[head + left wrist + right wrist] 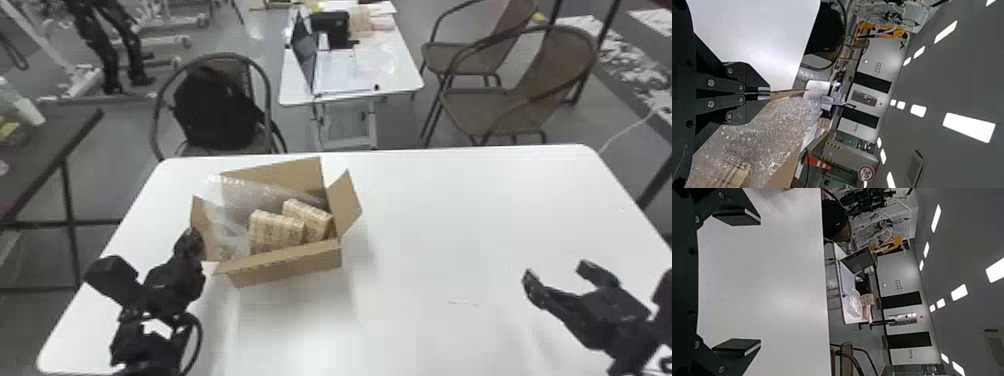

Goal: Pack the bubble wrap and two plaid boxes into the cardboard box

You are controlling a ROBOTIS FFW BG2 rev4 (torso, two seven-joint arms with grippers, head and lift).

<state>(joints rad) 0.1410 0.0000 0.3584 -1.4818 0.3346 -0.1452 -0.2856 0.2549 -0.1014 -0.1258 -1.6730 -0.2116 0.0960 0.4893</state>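
Note:
The open cardboard box [292, 267] stands left of centre in the head view. Inside lie two plaid boxes, one [276, 231] in front and left of the other [311, 216]. Clear bubble wrap [227, 220] fills the left part and runs along the back. My left gripper [192, 240] is at the box's left flap [206, 227]. In the left wrist view the gripper [765, 93] is shut on that flap's edge [785, 94], beside the bubble wrap [770, 137]. My right gripper [557, 272] stays open over the table's right side; the right wrist view shows the gripper [759, 282] with its fingers wide apart.
The white table [450, 210] stretches right of the box. Beyond its far edge are a chair with a black bag [215, 107], a smaller white table [350, 70] and brown chairs [540, 85]. A dark table [45, 145] stands off to the left.

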